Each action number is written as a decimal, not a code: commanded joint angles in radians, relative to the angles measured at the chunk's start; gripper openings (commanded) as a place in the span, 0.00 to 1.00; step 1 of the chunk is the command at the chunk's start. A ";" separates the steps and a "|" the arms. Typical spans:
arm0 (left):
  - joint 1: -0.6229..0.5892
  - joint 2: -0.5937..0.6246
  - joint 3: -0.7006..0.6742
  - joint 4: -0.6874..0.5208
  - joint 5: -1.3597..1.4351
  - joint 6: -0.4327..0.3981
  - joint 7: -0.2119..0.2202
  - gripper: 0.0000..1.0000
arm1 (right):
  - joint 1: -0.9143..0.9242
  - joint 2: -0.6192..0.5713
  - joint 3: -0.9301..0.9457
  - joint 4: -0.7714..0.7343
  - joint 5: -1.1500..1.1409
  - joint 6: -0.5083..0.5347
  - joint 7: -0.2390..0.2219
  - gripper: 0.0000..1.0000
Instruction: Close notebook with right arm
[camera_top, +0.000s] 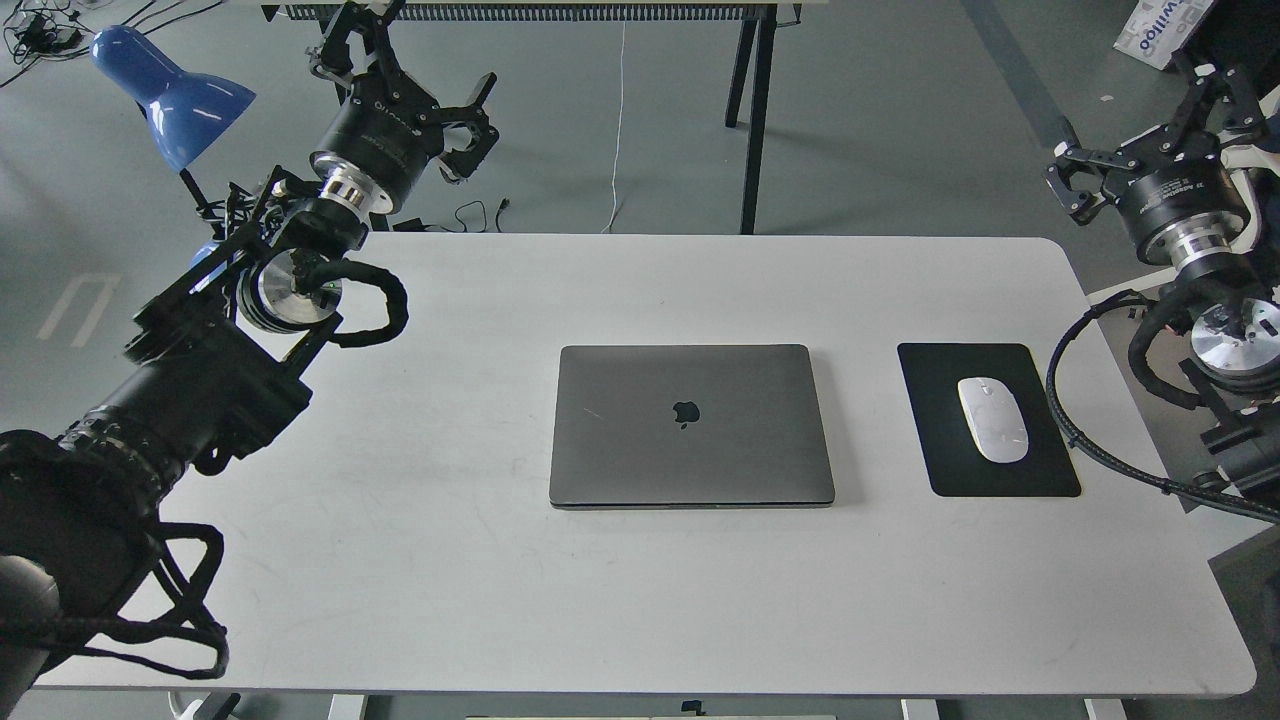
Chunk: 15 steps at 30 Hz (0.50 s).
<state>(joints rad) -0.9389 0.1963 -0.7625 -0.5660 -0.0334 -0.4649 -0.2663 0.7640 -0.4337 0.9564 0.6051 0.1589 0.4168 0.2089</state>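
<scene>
The notebook (691, 425) lies shut and flat in the middle of the white table (450, 560), grey lid up with the black apple logo showing. My right gripper (1143, 132) is open and empty, held high beyond the table's far right corner, well away from the notebook. The right arm (1215, 340) with its braided cable loop hangs off the table's right edge. My left gripper (412, 78) is open and empty above the table's far left corner.
A black mouse pad (1000, 478) with a white mouse (992, 418) lies right of the notebook, close to the right arm's cable (1062, 420). A blue desk lamp (165, 90) stands at the far left. Another table's legs (755, 110) stand behind.
</scene>
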 joint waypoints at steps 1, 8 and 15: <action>-0.001 0.000 0.000 0.000 0.000 0.000 -0.001 1.00 | 0.005 0.012 0.002 -0.001 0.001 0.011 0.000 1.00; 0.000 0.000 0.000 0.000 0.000 0.000 -0.002 1.00 | 0.032 0.023 -0.002 -0.002 -0.001 0.008 0.003 1.00; 0.000 0.000 0.000 0.000 0.000 0.000 -0.001 1.00 | 0.072 0.010 -0.001 -0.001 -0.001 0.007 0.001 1.00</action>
<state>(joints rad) -0.9397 0.1963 -0.7625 -0.5660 -0.0338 -0.4647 -0.2672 0.8181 -0.4175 0.9553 0.6029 0.1581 0.4235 0.2117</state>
